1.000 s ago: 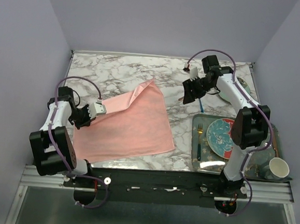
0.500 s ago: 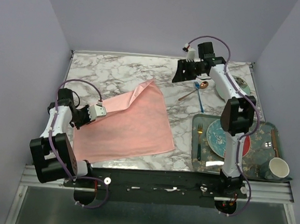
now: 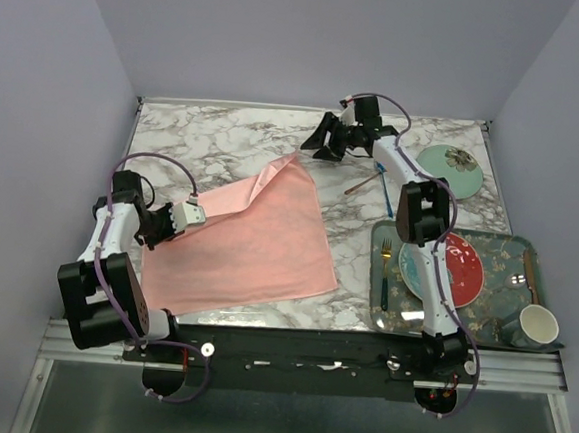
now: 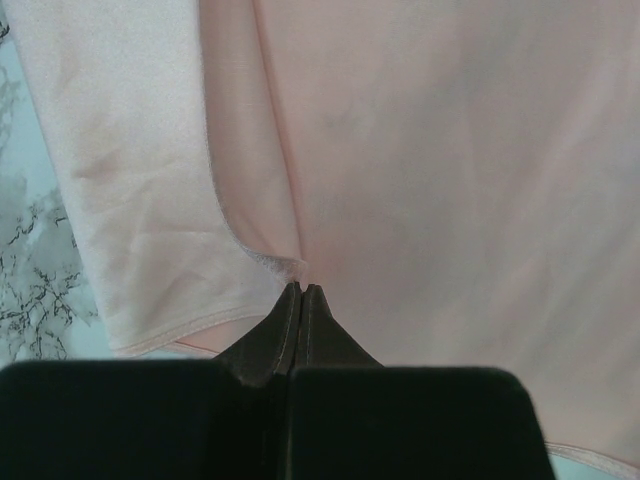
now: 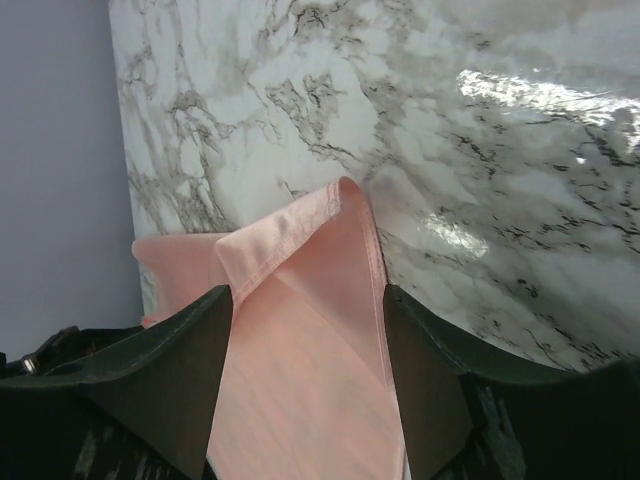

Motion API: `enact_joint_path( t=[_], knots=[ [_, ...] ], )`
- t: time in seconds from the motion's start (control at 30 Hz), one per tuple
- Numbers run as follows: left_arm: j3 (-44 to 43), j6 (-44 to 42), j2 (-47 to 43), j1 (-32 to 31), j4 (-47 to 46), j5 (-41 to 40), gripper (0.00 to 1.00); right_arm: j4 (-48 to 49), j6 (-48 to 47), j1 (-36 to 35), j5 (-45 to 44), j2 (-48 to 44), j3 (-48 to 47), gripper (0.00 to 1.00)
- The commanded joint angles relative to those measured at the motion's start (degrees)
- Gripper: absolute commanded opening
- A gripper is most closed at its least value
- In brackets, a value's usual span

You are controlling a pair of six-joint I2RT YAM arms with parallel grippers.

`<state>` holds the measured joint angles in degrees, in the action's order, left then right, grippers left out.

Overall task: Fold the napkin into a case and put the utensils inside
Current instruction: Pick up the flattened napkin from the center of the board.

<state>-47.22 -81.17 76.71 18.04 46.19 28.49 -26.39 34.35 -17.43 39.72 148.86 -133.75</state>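
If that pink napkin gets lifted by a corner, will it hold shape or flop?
Likely floppy: the napkin puckers where the left gripper pinches it. Its satin sheen suggests it may slide on the marble table.

We see the napkin [image 3: 243,238], a shiny salmon-pink satin cloth, lying spread flat and slightly creased on the marble table [image 3: 225,141], skewed to its edges and not yet folded into a case; its far edge is turned over on itself in a long strip; its left edge is pinched in the closed left gripper [image 4: 302,292]. To its far right, apart from the cloth, lie the slim copper spoon [image 3: 358,187] and the dark blue fork [image 3: 384,187], seemingly crossed, far ends hidden.
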Motion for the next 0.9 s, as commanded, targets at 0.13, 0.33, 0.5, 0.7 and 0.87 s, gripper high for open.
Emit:
enact_joint_path(
  t=[0.13, 0.33, 0.5, 0.7, 0.87],
  knots=[
    [-2.8, 0.5, 1.3, 0.3, 1.2, -0.2, 0.00, 11.0, 11.7, -3.0, -0.6, 4.2, -1.4, 0.70],
    [-3.7, 0.9, 1.9, 0.4, 1.2, -0.6, 0.00, 10.9, 12.8, -3.2, -1.9, 5.6, -0.5, 0.68],
    [-3.8, 1.0, 2.2, 0.4, 1.2, -0.6, 0.00, 10.9, 12.0, -3.2, -4.5, 6.4, -0.5, 0.66],
    [-3.3, 0.8, 2.0, 0.4, 1.2, -1.5, 0.00, 11.1, 12.5, -3.4, -5.4, 7.6, -1.1, 0.61],
    [-2.7, 0.2, 1.7, 0.4, 1.5, -1.9, 0.00, 13.1, 13.6, -4.0, -6.9, 8.5, -2.2, 0.53]
  ],
)
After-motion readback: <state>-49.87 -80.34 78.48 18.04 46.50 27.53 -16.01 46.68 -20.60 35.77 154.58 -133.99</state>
